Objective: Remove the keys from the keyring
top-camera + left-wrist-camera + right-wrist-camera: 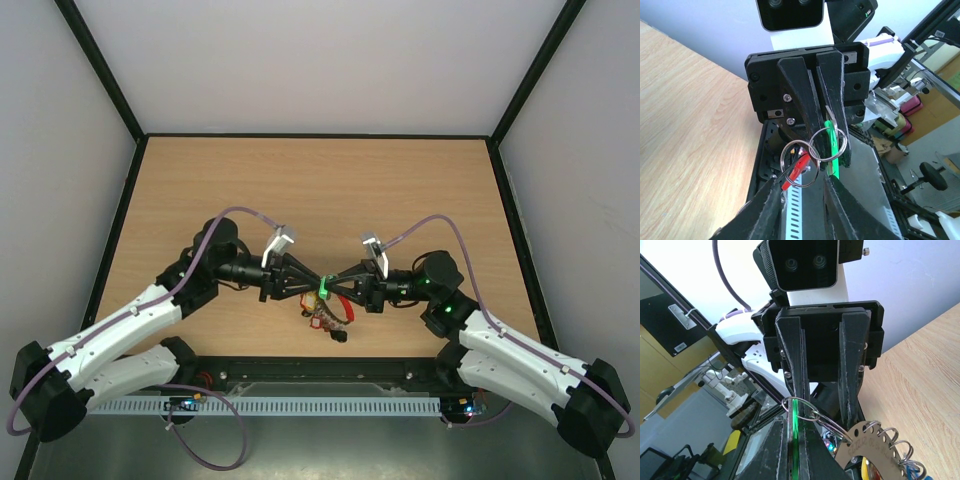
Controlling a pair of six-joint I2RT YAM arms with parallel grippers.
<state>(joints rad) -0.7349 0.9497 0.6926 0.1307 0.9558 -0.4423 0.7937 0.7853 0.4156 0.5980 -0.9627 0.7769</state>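
Note:
Both grippers meet nose to nose above the table's near middle. My right gripper (333,286) (794,421) is shut on a green key tag (797,440) (831,150) (323,290). A small silvery split ring (812,390) (827,145) passes through that tag and links to a second ring (799,164) beside a red tag (796,171). My left gripper (311,285) (801,179) is open, its fingers (767,210) spread just short of the rings, holding nothing. The cluster of keys (326,318) hangs below on a brown holed disc (875,445). A large ring with a red sleeve can be made out.
The wooden table (320,190) is bounded by black edges and white walls. A black rail (320,370) runs along the near edge between the arm bases. Purple cables (240,212) loop over both arms.

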